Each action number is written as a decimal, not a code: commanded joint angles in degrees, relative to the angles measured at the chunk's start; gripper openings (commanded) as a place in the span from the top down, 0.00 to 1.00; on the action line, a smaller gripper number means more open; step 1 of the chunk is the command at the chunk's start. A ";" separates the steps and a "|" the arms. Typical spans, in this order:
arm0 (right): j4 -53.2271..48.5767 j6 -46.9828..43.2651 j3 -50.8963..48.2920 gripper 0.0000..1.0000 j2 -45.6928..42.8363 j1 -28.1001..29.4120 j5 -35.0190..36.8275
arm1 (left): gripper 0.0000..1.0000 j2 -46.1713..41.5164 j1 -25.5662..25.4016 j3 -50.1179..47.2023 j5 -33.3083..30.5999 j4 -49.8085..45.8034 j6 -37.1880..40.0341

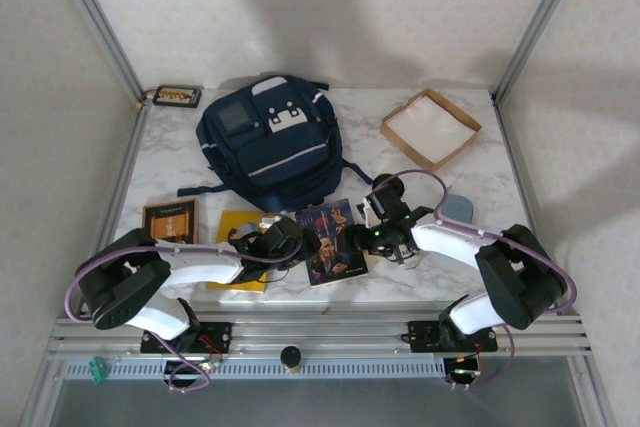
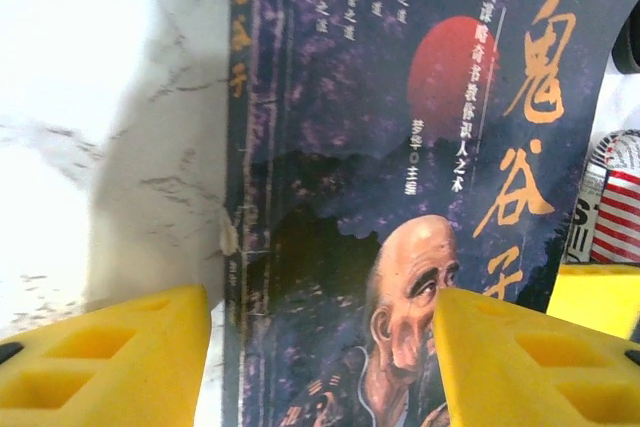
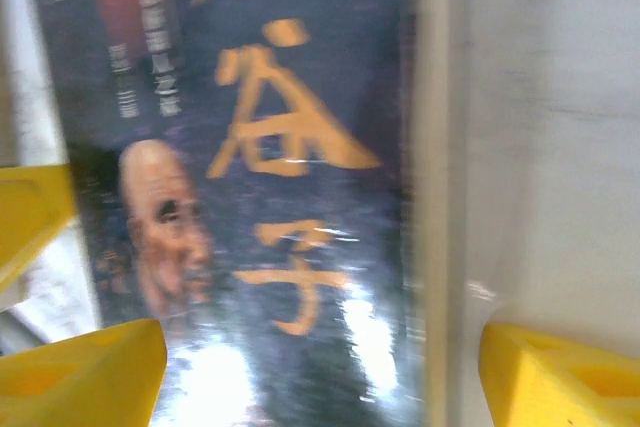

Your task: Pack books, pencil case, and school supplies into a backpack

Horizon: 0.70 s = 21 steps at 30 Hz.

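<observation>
1. We see the backpack [image 1: 268,137] lying flat at the middle back of the table [image 1: 170,162], its front pocket facing up and its dark straps trailing toward the near side.
2. 3 books lie in a row in front of it. The brown book [image 1: 169,219] is on the left. The yellow book [image 1: 240,237] is just beside it, partly under the left arm. The dark blue book [image 1: 335,239] lies near the middle, between the 2 claws.
3. The left claw [image 1: 303,241] sits at the dark blue book's left edge. Its wrist view shows it released, with the 2 yellow fingers [image 2: 100,362] wide apart. One finger is over bare table and the other over the cover [image 2: 400,147], with the spine running between them and nothing pinched.
4. The right claw [image 1: 370,233] is at the book's right edge. Its wrist view is blurred, but the claw [image 3: 320,367] is released too. One finger is over the cover [image 3: 280,147] and the other over bare table, with the book's pale edge between them.
5. We cannot tell whether any fingertip touches the book.
6. The cover shows a bald man's face, orange characters and a red disc.
7. A cardboard tray [image 1: 430,127] sits at the right back. A grey-blue oval thing [image 1: 457,209] lies by the right arm, and a small dark case [image 1: 176,96] lies in the left back corner.
</observation>
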 commanded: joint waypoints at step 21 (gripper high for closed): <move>-4.85 -2.52 2.17 0.51 -8.18 -0.12 -5.63 | 0.42 3.17 -1.95 3.30 -2.33 -5.46 1.95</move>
